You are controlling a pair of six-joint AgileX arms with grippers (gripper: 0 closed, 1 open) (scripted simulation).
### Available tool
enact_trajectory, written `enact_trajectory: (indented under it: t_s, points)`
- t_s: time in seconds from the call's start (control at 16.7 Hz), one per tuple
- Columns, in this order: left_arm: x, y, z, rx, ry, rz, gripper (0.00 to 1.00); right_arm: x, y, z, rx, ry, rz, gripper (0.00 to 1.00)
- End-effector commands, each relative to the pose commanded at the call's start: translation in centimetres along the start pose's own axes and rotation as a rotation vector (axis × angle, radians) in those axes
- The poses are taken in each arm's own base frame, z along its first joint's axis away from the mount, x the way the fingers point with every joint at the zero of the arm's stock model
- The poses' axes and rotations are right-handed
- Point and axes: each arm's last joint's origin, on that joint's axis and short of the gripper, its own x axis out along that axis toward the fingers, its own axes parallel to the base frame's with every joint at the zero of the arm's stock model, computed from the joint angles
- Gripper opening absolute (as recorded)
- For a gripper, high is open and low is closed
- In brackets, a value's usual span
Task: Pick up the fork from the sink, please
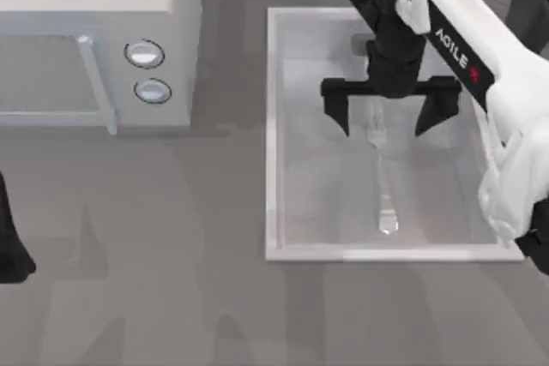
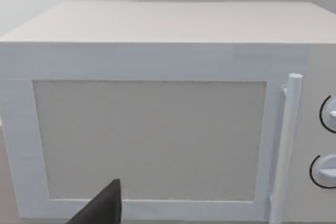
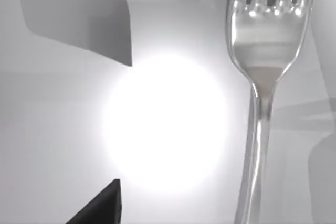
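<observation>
Basically my right gripper point(image 1: 382, 117) hangs spread wide over the sink point(image 1: 274, 126), fingers straddling the tine end of the fork point(image 1: 383, 179), which lies flat on the basin floor, handle toward the near rim. Risk, as I judge it: the fork is thin, shiny and flush to the floor, so closing may skate over it or flick it aside; coming down too far would jam the fingertips into the basin. The fork sits off-centre in the wrist view point(image 3: 262, 77), so the grip could land lopsided. Grey table point(image 1: 171, 255), microwave point(image 1: 94, 32) far left. Left gripper point(image 1: 10, 250) parked at the left edge; can't tell its state.
</observation>
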Motion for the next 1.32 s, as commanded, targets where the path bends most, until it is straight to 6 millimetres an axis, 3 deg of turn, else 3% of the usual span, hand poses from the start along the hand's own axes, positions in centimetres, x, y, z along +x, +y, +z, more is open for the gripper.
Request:
enact_trajectory:
  t_s: [0.48,0.84,1.32]
  points:
    - [0.0,0.0,0.0,0.0,0.0,0.0,1.0,6.7,-0.6,-1.5,-0.002,-0.026,0.01,1.0]
    - [0.0,0.0,0.0,0.0,0.0,0.0,1.0,7.3,-0.7,-1.7,-0.002,-0.02,0.008,1.0]
    - [0.0,0.0,0.0,0.0,0.0,0.0,1.0,7.3,-0.7,-1.7,-0.002,-0.02,0.008,0.4]
